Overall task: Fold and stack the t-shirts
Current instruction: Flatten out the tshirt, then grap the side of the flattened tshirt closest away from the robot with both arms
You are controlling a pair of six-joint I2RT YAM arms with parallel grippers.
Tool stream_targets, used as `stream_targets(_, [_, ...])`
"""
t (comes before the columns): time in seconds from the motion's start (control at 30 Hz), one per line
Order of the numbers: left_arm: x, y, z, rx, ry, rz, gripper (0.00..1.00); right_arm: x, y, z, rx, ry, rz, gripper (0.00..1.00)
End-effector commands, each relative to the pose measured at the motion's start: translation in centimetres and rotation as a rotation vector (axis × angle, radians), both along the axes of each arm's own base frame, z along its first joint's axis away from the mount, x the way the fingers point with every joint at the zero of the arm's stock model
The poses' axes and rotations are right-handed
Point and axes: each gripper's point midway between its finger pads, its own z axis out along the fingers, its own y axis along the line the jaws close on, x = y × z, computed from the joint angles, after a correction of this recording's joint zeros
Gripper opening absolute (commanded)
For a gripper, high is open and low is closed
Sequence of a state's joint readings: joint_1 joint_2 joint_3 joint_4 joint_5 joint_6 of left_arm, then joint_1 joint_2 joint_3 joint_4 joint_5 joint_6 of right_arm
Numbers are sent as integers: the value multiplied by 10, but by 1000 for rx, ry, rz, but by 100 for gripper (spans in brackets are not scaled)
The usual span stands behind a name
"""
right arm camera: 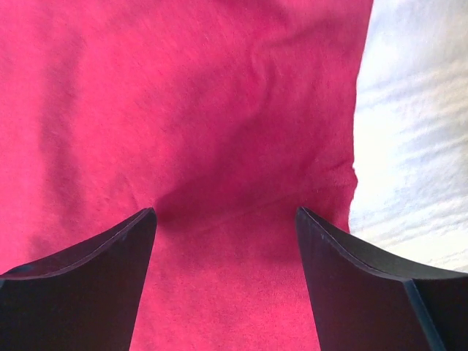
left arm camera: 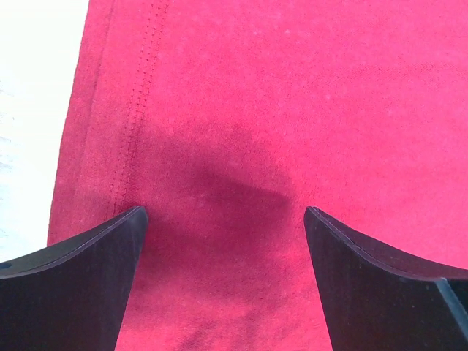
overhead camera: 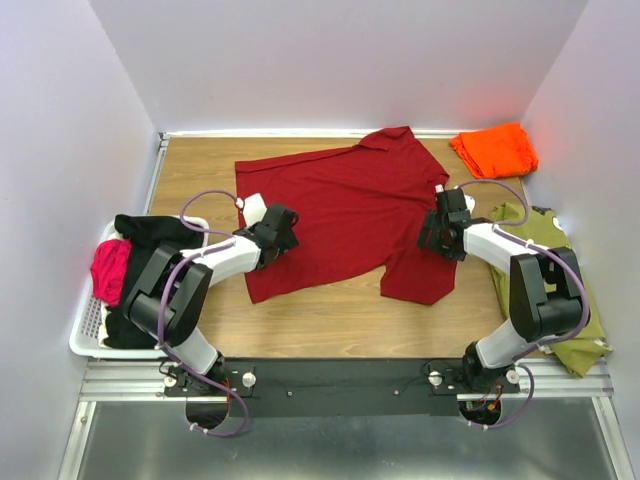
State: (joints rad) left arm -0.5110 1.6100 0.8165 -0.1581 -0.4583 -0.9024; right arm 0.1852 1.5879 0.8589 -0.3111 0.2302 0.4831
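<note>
Dark red t-shirt (overhead camera: 345,205) spread flat

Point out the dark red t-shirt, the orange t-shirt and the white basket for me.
dark red t-shirt (overhead camera: 350,205): top external view, middle of its spread body.
orange t-shirt (overhead camera: 494,149): top external view, centre of the bundle.
white basket (overhead camera: 88,322): top external view, bare slatted left wall.

No text, brand, number or sign could be read on the dark red t-shirt (overhead camera: 340,210) or on anything else in the three views.
</note>
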Motion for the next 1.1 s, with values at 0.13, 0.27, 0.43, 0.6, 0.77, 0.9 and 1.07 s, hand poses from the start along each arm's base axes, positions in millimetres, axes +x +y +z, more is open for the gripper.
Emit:
stream_targets(0.13, [-5,23,2,106,104,85,98,-52,5,-32,56,86,-45,84])
stream_targets(0.27, [6,34,6,127,99,114,98,-75,9,-37,82,108,-50,82])
stream_targets(0.43, [11,58,5,143,103,163,98,-91,19,-36,131,123,-73,79])
stream_targets(0.6, [18,72,14,116,73,204,98,-100,17,-33,128,136,-98,78])
stream_targets(0.77, [17,69,25,106,41,185,98,-92,16,-16,119,78,-107,77])
stream_targets(0.9, [-1,63,36,83,6,170,98,-79,14,8,116,-8,-111,77])
stream_targets(1.07, [-40,57,27,66,22,169,95,-58,11,44,99,-121,-104,77])
